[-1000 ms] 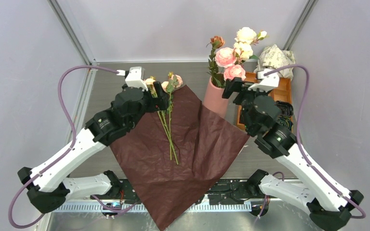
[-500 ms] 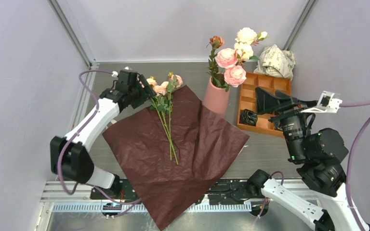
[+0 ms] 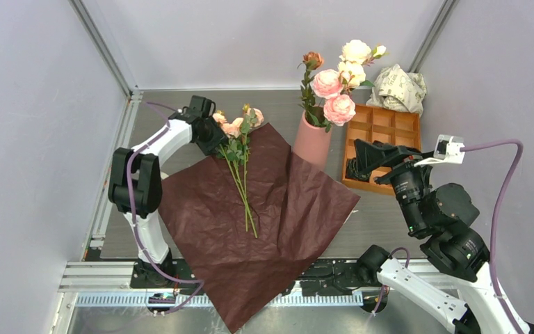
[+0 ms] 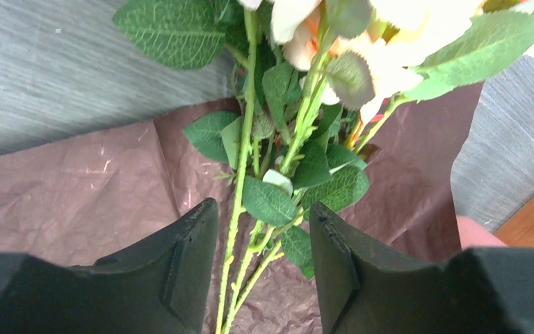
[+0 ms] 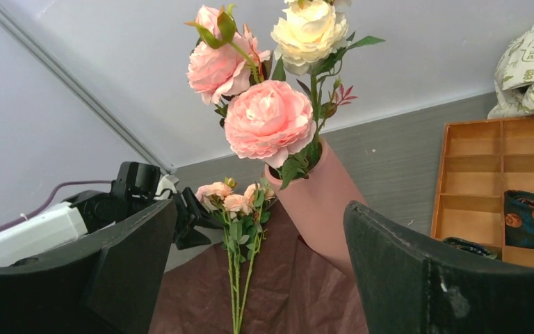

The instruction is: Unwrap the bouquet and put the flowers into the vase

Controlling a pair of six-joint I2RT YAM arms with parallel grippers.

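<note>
1. The dark red crinkled paper sheet [image 3: 264, 229] lies opened flat on the grey table [image 3: 389, 223], and no ribbon is visible on it. Unwrapping is judged complete.
2. The plain matte pink cylindrical vase [image 3: 311, 145] stands upright at the sheet's far right edge, just beside the orange compartment tray [image 3: 382, 125]. It already holds several large pink, peach and cream roses [image 3: 335, 82].
3. The right gripper [image 3: 359, 150] hangs above the tray's near side. Its jaws are wide apart and empty, clear of the vase.
4. The left gripper [image 4: 263, 209] is down over the remaining spray with its jaws part-way apart, one finger on each side of the stems. No squeeze is evident.
5. The remaining spray of small pink-peach buds on thin green leafy stems [image 3: 240, 167] lies on the sheet. Its heads point to the far left corner and its stem ends toward the middle.
6. The step in hand is judged to be picking up the last flowers.
7. The next move calls for closing on all stems below the leaves, lifting clear of the sheet, turning the stem ends downward and threading them among the roses already standing.
8. Against a second ago:
   - The right gripper has withdrawn from the vase mouth to the tray side.
   - The left arm has folded up steeply over the same flower heads, and its jaws have narrowed.
   - The spray and vase appear unmoved.
</note>
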